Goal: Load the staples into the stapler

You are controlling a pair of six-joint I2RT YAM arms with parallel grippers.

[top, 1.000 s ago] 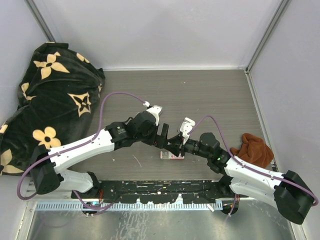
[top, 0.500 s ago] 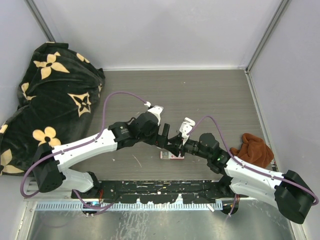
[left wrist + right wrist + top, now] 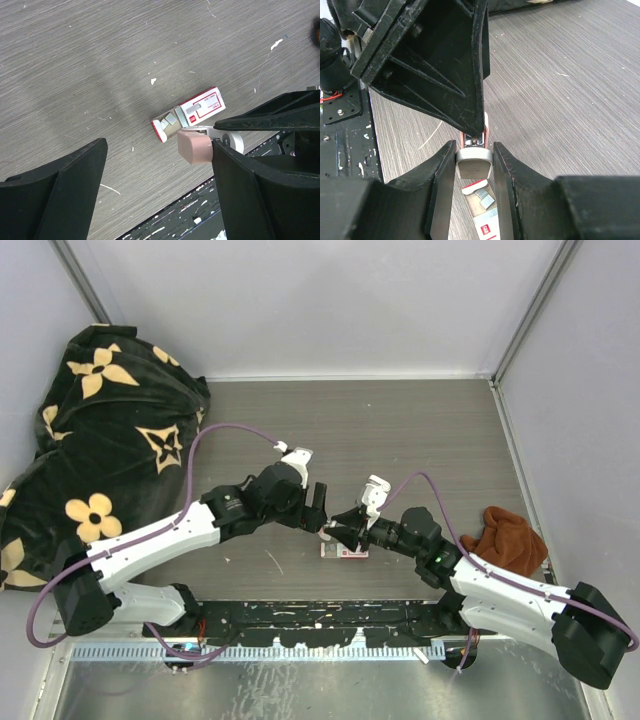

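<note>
A grey, wood-patterned table stands between plain white walls. A black blanket with cream flowers is heaped at its left edge and a brown cloth lies at the right.

The staple box, with its red-and-white label, lies flat on the table near the front edge, just under the two hands. Its tan tray is pulled partly out, and we see some short silvery staple strips in it.

The right hand is closed on a small white stapler and holds it above the box. The left hand is beside it, with its fingers wide apart and nothing between them.

We judge that the staple strips are very light, thin and brittle. A strip probably breaks into pieces if it is bent or squeezed hard. The metal is also smooth, so it can slip. We would take a strip by its two long sides, near the middle, with a gentle grip.

The box itself is light cardboard and it may slide on the table when something pushes it. Whether the stapler is already open for loading, we cannot tell from these views.
</note>
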